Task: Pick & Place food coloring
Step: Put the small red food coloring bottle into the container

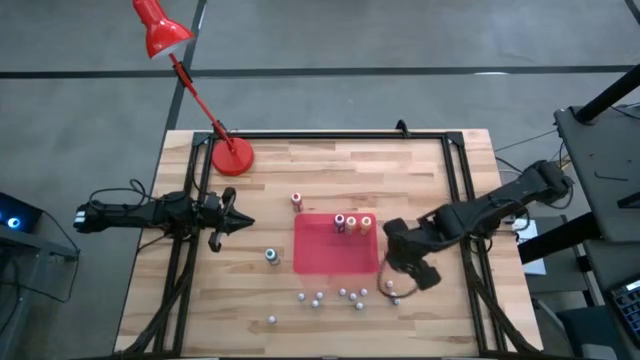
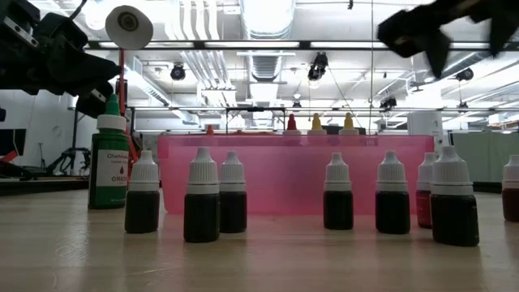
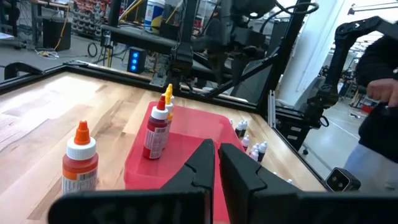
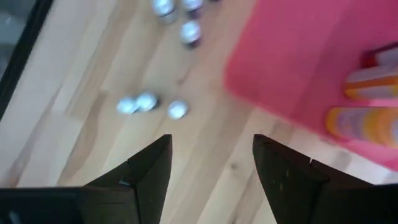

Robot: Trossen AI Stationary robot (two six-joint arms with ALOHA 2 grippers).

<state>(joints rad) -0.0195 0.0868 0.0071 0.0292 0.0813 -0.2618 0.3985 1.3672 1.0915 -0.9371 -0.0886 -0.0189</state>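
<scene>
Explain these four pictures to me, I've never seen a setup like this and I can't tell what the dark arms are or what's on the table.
Two robot arms work at a wooden table. One picture looks straight down, one looks level across the tabletop, and two come from cameras on the wrists. The left gripper is shut and holds nothing; the right gripper hangs open and empty beside the red bin. Three food coloring bottles stand in the bin, two more stand on the wood, and small dark white-capped bottles cluster near the front edge. A red desk lamp stands at the back.
</scene>
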